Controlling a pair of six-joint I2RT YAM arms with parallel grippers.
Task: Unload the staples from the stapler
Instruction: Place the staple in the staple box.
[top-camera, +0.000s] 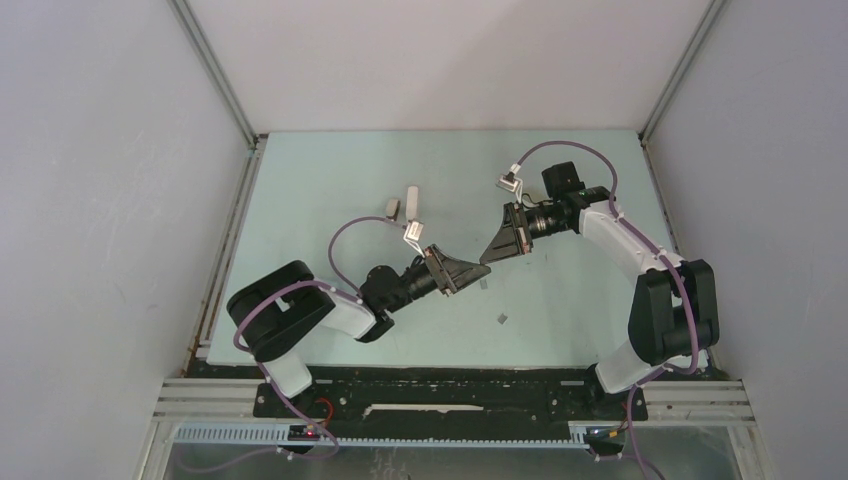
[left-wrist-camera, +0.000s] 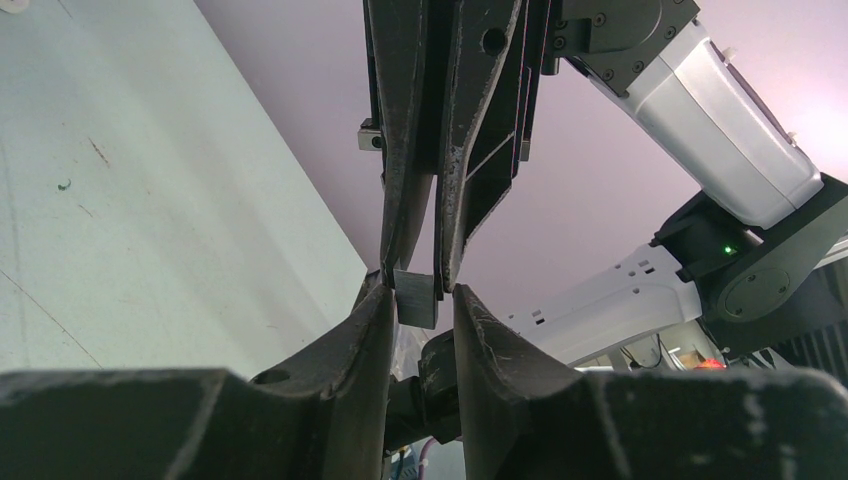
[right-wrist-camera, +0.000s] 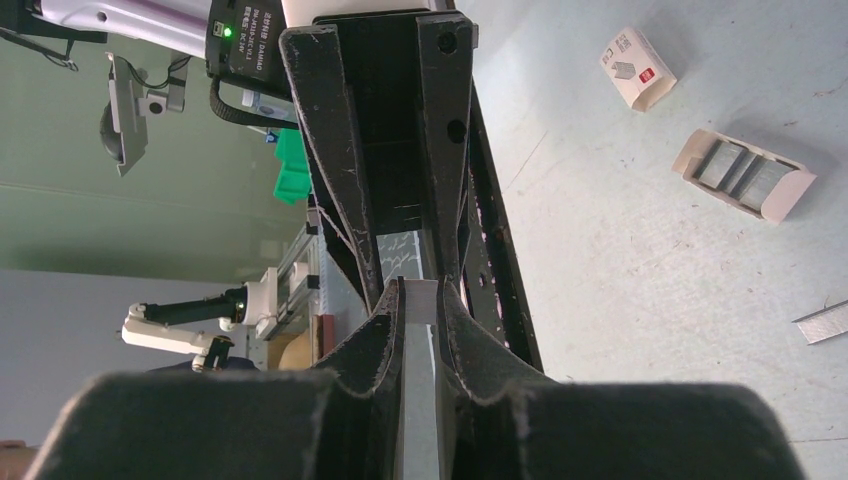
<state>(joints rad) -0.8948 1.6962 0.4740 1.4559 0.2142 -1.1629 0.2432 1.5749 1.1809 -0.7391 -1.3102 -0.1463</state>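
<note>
My two grippers meet tip to tip above the middle of the table. My right gripper (top-camera: 488, 258) (right-wrist-camera: 418, 290) is shut on a short silvery-grey strip of staples (right-wrist-camera: 418, 330) (left-wrist-camera: 417, 297). My left gripper (top-camera: 478, 270) (left-wrist-camera: 420, 295) has its jaws narrowly apart around the strip's end, with a small gap on one side. The right fingers (left-wrist-camera: 455, 150) come down from above in the left wrist view. A pale beige cardboard tray with silvery staple strips inside lies apart on the table at the back left.
A small white labelled box (right-wrist-camera: 637, 68) (top-camera: 392, 208) lies beside the tray. Loose staple strips lie on the table (top-camera: 502, 319) (right-wrist-camera: 825, 322), one of them below the grippers (top-camera: 483, 283). White walls enclose the pale green table (top-camera: 552, 144).
</note>
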